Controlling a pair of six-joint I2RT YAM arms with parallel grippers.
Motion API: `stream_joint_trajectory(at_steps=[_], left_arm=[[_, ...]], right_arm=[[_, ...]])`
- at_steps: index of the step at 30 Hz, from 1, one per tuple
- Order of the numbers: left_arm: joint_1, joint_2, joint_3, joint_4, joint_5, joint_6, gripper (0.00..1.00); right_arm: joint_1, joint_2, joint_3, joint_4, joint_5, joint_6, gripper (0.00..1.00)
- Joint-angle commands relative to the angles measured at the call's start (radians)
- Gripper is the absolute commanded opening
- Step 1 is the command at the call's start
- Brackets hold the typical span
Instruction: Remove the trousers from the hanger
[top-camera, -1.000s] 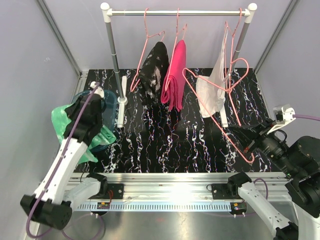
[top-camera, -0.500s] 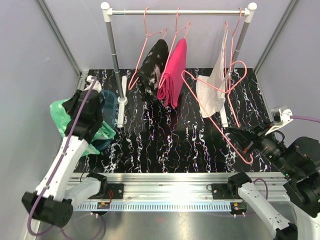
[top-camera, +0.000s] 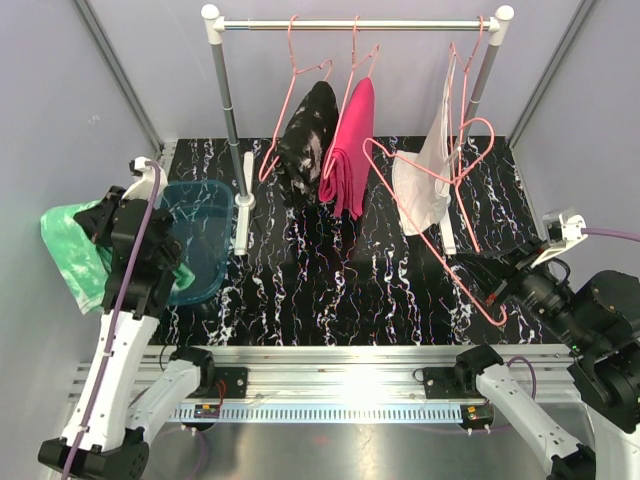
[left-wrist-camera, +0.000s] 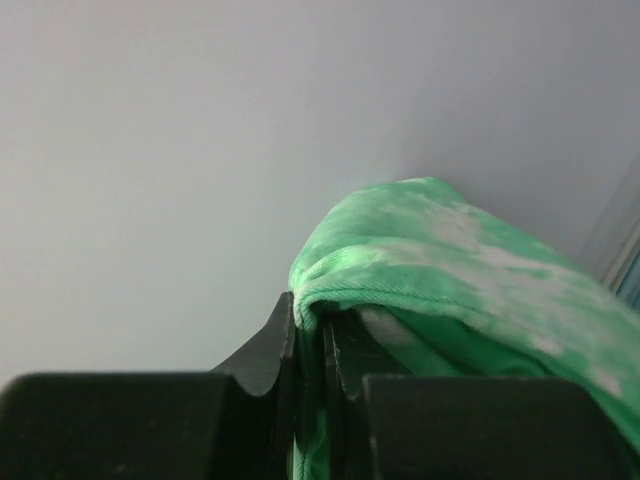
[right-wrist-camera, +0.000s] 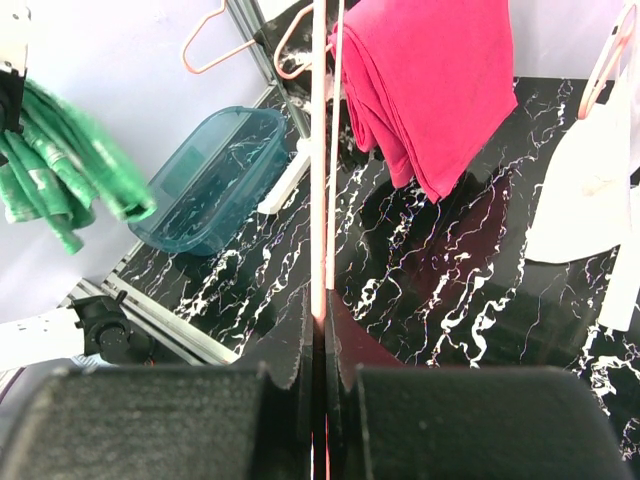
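The mint green trousers (top-camera: 72, 255) hang from my left gripper (top-camera: 100, 222), which is shut on their edge beyond the table's left side, near the wall. In the left wrist view the green cloth (left-wrist-camera: 460, 270) is pinched between the closed jaws of the left gripper (left-wrist-camera: 318, 330). The black speckled trousers (top-camera: 305, 135) and the magenta trousers (top-camera: 350, 150) hang on pink hangers from the rail (top-camera: 350, 25). My right gripper (top-camera: 497, 292) is shut on the low end of an empty pink wire hanger (top-camera: 430, 230). In the right wrist view the hanger wire (right-wrist-camera: 320, 150) runs up from the right gripper (right-wrist-camera: 320, 320).
A teal plastic bin (top-camera: 200, 240) sits at the table's left side, just right of the green cloth. A white garment (top-camera: 425, 190) hangs at the rail's right end. The rack's posts (top-camera: 230, 110) stand on the black marbled tabletop (top-camera: 330, 290).
My left arm has swung left, carrying the green trousers from above the bin out past the table's left edge. The right gripper and its hanger have barely moved.
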Motion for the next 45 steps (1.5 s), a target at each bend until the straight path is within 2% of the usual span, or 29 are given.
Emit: stream_joint_trajectory(at_steps=[1,6,12,17,20,27,32,36,45], left_arm=[[0.023,0.026,-0.028,0.055,0.045,0.053,0.0],[0.023,0.183,-0.058,-0.039,0.134,-0.134,0.0],[0.021,0.481,-0.03,-0.054,0.182,-0.28,0.0],[0.001,0.703,0.02,-0.028,0.15,-0.315,0.0],[-0.025,0.773,0.051,-0.019,0.15,-0.318,0.0],[-0.043,0.848,0.129,-0.112,0.245,-0.442,0.0],[-0.063,0.865,0.211,-0.148,0.26,-0.458,0.0],[-0.108,0.851,0.212,-0.095,0.255,-0.414,0.0],[-0.111,0.902,0.139,-0.141,0.407,-0.467,0.0]], right_arm=[[0.001,0.013,0.031,0.043,-0.011,-0.01,0.0],[0.003,-0.007,0.025,0.045,0.009,-0.019,0.0],[0.001,-0.027,0.039,0.046,-0.002,-0.013,0.0],[0.003,-0.036,0.065,0.038,-0.011,-0.014,0.0],[0.003,-0.04,0.071,0.035,-0.005,-0.017,0.0],[0.001,-0.046,0.067,0.031,0.004,-0.026,0.0],[0.001,-0.046,0.053,0.034,0.009,-0.026,0.0],[0.001,-0.044,0.047,0.04,0.009,-0.022,0.0],[0.003,-0.041,0.062,0.031,0.01,-0.016,0.0]])
